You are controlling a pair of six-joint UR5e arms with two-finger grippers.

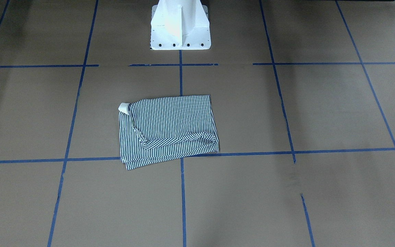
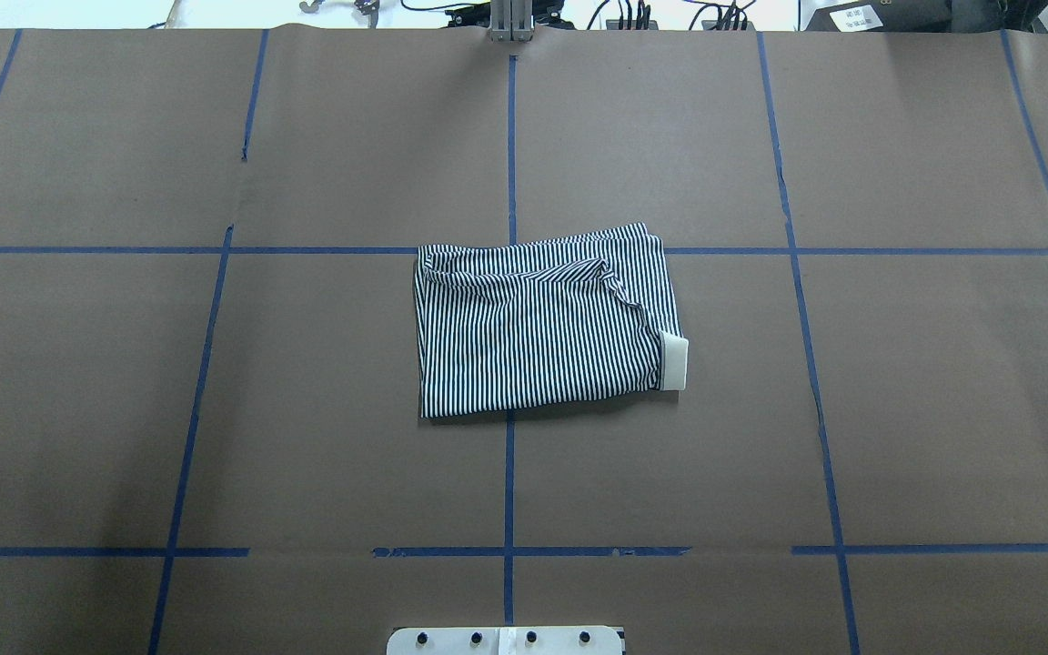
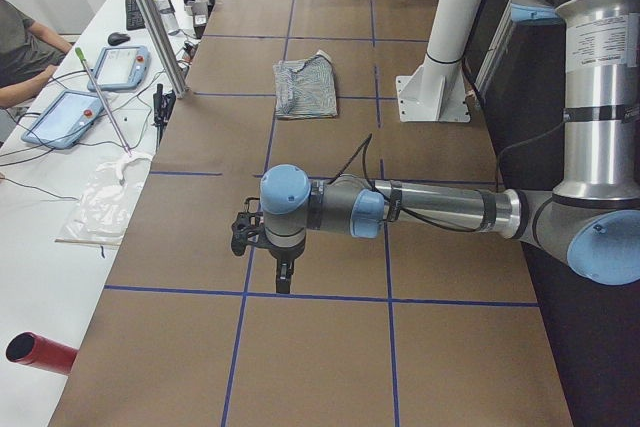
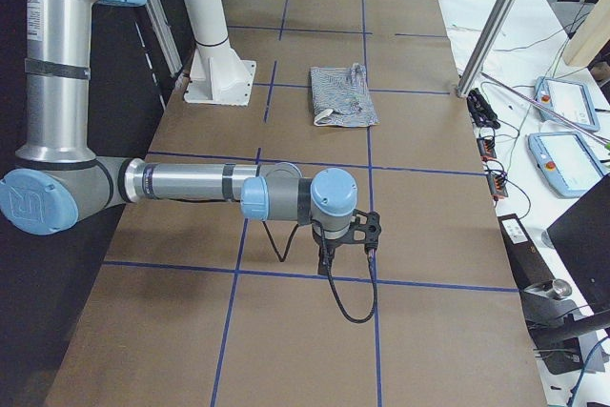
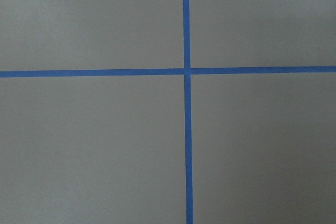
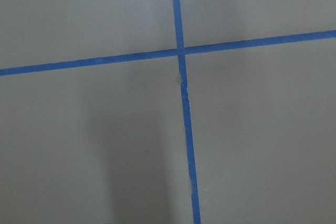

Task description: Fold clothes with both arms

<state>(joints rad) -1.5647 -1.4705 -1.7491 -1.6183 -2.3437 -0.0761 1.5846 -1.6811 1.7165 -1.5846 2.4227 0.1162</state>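
The clothes (image 1: 168, 132) are one navy-and-white striped shirt, folded into a compact rectangle at the middle of the brown paper table (image 2: 306, 409), with a cream edge (image 2: 674, 361) poking out at one corner. The shirt (image 3: 305, 85) lies far from both arms. My left arm reaches out low over the near end of the table, and its gripper (image 3: 284, 275) points down at bare paper. The right gripper (image 4: 325, 256) hangs the same way at the other end. I cannot tell whether either is open or shut. Both wrist views show only paper and crossing blue tape (image 5: 186, 71).
The white pedestal base (image 1: 180, 27) stands just behind the shirt. Blue tape lines divide the table into squares. A side bench holds teach pendants (image 3: 120, 67), cables and a red cylinder (image 3: 40, 352), with a seated person (image 3: 20, 42) beside it. An aluminium post (image 3: 150, 17) rises at the table edge.
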